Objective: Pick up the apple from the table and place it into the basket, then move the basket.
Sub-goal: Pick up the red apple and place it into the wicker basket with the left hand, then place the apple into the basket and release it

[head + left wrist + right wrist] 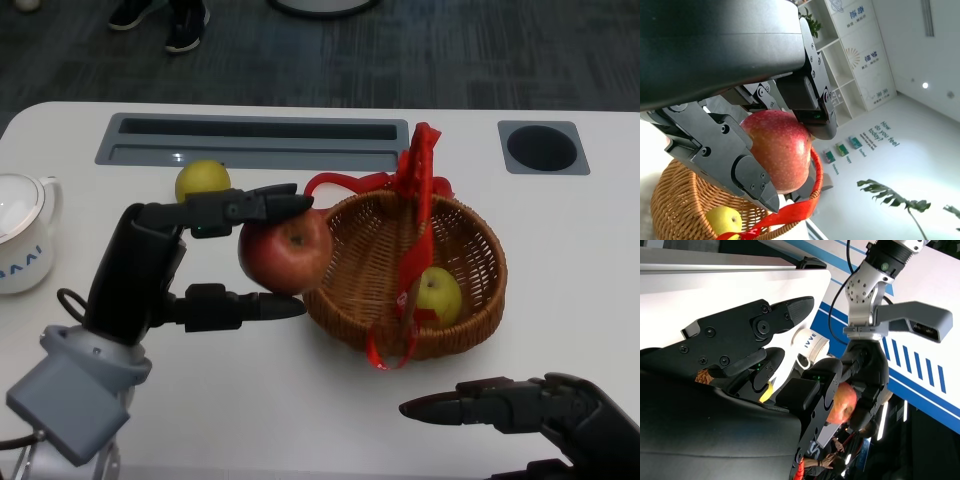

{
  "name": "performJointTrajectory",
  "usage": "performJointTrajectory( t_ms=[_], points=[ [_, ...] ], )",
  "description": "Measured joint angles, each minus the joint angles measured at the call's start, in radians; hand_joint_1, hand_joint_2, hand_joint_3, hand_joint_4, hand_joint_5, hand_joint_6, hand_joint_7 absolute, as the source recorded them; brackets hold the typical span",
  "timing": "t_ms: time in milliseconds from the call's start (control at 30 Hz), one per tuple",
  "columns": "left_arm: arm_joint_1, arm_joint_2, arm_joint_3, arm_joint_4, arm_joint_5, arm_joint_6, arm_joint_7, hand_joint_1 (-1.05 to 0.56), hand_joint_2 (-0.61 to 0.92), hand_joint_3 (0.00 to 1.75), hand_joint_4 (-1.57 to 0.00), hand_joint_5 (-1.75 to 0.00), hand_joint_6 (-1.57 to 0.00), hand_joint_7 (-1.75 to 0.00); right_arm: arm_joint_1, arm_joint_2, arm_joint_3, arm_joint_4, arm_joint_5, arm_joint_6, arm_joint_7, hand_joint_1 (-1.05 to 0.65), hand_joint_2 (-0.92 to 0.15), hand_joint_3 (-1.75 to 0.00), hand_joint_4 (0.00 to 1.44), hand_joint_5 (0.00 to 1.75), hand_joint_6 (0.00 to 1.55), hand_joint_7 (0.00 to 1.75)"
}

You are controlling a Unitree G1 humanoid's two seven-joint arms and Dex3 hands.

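The left robot hand [215, 262] grips the red apple [285, 250] between fingers [255, 207] above and below it, holding it off the table [300, 400] just beside the near-left rim of the wicker basket [470, 300]. The left wrist view shows the apple [780, 155] clamped between black fingers [735, 165], with the basket [680, 205] beneath. The right robot hand [520, 410] hovers near the table's front right corner, fingers apart, holding nothing. A yellow-green apple [438, 293] lies in the basket under its red handle [415, 210]. Another yellow fruit [202, 181] sits behind the left hand; a white mug [20, 245] stands at the left edge.
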Motion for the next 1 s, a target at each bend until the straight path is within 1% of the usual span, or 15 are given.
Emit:
performJointTrajectory(
  t_ms=[100, 233, 533, 800, 1000],
  points=[
    [-0.055, -0.015, -0.006, 0.025, 0.019, 0.014, 0.0, -0.14, 0.76, 0.0, -1.32, -0.05, -1.2, -0.01, -0.001, 0.003, 0.0, 0.001, -0.001, -0.006, 0.0, -0.37, -0.83, 0.0, 0.85, 0.0, 0.79, 0.0],
    [-0.126, -0.034, -0.022, 0.101, 0.039, 0.02, 0.0, -0.1, 0.76, 0.0, -1.3, -0.03, -1.18, 0.0, 0.0, 0.006, 0.001, 0.001, -0.003, -0.014, -0.002, -0.36, -0.83, 0.0, 0.86, 0.0, 0.8, 0.0],
    [-0.288, -0.076, -0.048, 0.39, 0.096, -0.024, 0.001, -0.14, 0.77, 0.0, -1.28, -0.01, -1.18, 0.0, 0.008, 0.008, 0.0, 0.001, -0.012, -0.018, -0.008, -0.36, -0.83, 0.0, 0.86, 0.0, 0.79, 0.0],
    [-0.371, -0.094, -0.065, 0.562, 0.152, -0.061, 0.015, -0.16, 0.78, 0.0, -1.27, 0.0, -1.16, 0.0, 0.023, 0.013, 0.001, -0.001, -0.012, -0.018, -0.021, -0.36, -0.83, 0.0, 0.86, 0.0, 0.8, 0.0],
    [-0.396, -0.121, -0.065, 0.663, 0.169, -0.093, 0.037, -0.16, 0.78, 0.0, -1.27, -0.01, -1.15, 0.0, 0.025, 0.015, -0.001, -0.003, -0.014, -0.018, -0.028, -0.37, -0.83, 0.0, 0.86, 0.0, 0.79, 0.0]
  ],
)
